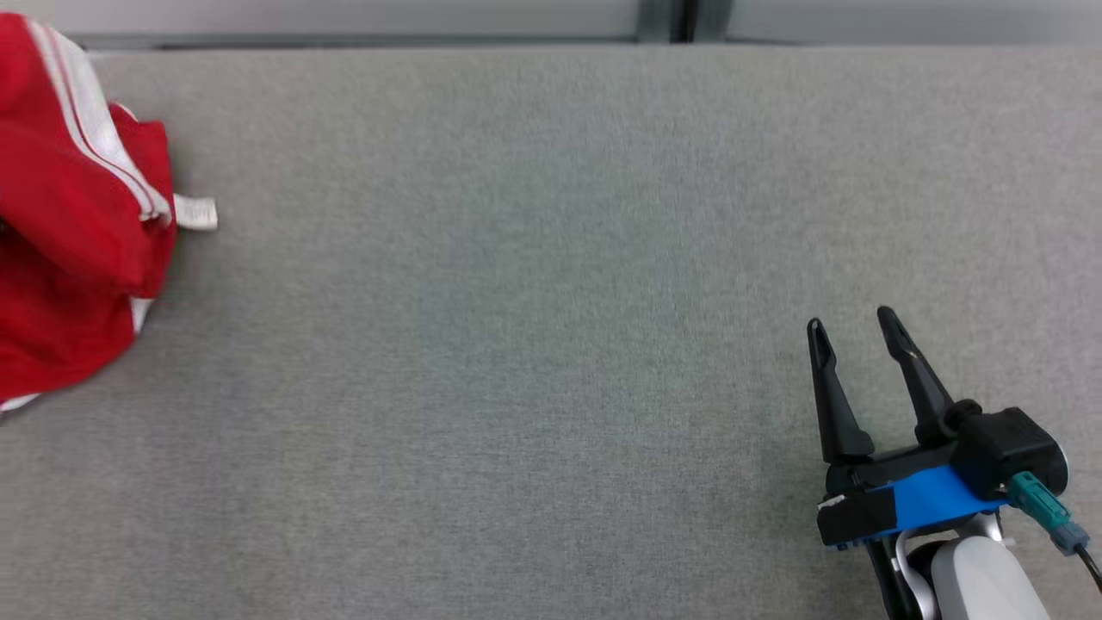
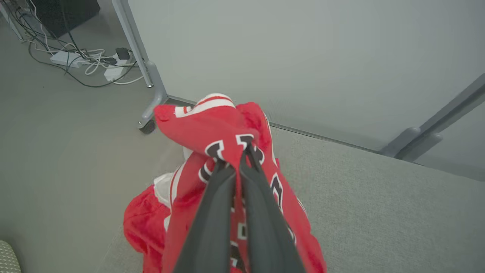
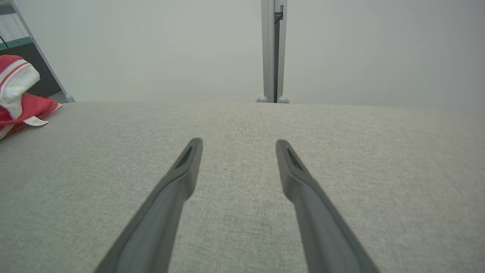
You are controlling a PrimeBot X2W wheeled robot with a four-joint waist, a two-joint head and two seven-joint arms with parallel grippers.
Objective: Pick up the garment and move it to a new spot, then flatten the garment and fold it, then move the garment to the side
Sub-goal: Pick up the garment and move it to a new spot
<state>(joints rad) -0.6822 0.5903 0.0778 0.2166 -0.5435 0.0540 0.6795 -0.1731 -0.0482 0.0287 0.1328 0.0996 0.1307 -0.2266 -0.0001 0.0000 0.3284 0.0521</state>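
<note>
Left wrist view: the left hand (image 2: 241, 151) is pinched tight on the red garment (image 2: 204, 125) at the edge of the bench (image 2: 379, 197). Over the bench, the right hand (image 1: 851, 320) is spread and empty.

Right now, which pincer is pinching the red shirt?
The left pincer: its two fingers are squeezed shut on the red shirt. The right pincer stands wide open over the grey table, holding nothing.
</note>
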